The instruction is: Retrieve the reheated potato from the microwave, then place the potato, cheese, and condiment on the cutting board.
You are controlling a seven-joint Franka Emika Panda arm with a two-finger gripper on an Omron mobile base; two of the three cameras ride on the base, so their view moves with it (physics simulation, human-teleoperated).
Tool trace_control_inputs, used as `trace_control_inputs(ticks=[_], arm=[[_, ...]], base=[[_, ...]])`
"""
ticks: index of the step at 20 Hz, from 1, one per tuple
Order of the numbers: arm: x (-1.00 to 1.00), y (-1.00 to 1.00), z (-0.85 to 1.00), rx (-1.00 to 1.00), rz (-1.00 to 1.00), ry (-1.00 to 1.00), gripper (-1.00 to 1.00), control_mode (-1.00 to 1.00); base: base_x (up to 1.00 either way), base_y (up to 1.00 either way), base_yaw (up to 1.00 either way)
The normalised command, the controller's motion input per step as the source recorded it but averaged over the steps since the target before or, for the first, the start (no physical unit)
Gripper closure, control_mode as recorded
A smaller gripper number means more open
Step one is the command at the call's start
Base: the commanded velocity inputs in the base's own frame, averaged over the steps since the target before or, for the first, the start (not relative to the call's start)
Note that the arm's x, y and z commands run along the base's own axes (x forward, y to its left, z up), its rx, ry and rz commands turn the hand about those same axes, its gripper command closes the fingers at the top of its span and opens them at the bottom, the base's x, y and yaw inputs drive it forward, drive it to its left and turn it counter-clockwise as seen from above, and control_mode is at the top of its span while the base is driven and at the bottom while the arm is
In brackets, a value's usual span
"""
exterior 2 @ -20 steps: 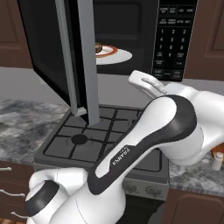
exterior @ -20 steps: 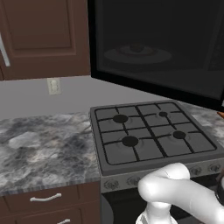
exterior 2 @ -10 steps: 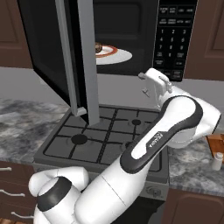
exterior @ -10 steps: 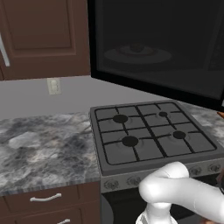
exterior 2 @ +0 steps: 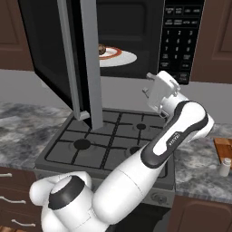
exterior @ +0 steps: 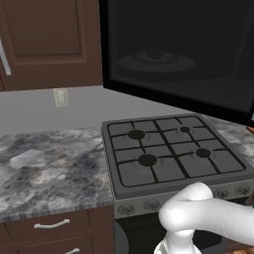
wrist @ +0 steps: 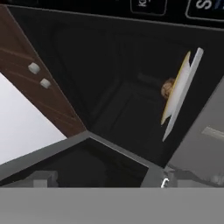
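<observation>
I can see the potato (exterior 2: 103, 49) sitting on the white turntable (exterior 2: 118, 56) inside the microwave (exterior 2: 136, 41), a small brown lump near the plate's middle; in the hand view it shows edge-on as a tan bump (wrist: 166, 88) against the tilted plate. The door (exterior 2: 74, 63) hangs wide open over the stove (exterior 2: 108, 140), which I judge leaves the cavity free for a reach. My gripper (exterior 2: 159, 89) is raised below the keypad panel (exterior 2: 183, 41), outside the cavity and to the right of the plate, rolled sideways; I cannot tell whether its fingers are apart or together. Off to the right on the counter stand the condiment (exterior 2: 224, 166) and a corner of the cutting board (exterior 2: 224, 147), near each other.
</observation>
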Motion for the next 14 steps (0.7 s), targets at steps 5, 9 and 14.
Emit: trace_control_inputs(ticks=[5,9,14], arm=[[0.00,0.29,0.00,0.10,0.15,-0.01,-1.00,-1.00],[0.00,0.44,0.00,0.06,0.15,-0.03,-1.00,-1.00],[0.00,0.38,0.00,0.02,0.17,-0.06,-1.00,-1.00]], base=[[0.00,0.00,0.00],[0.00,0.00,0.00],[0.00,0.00,0.00]])
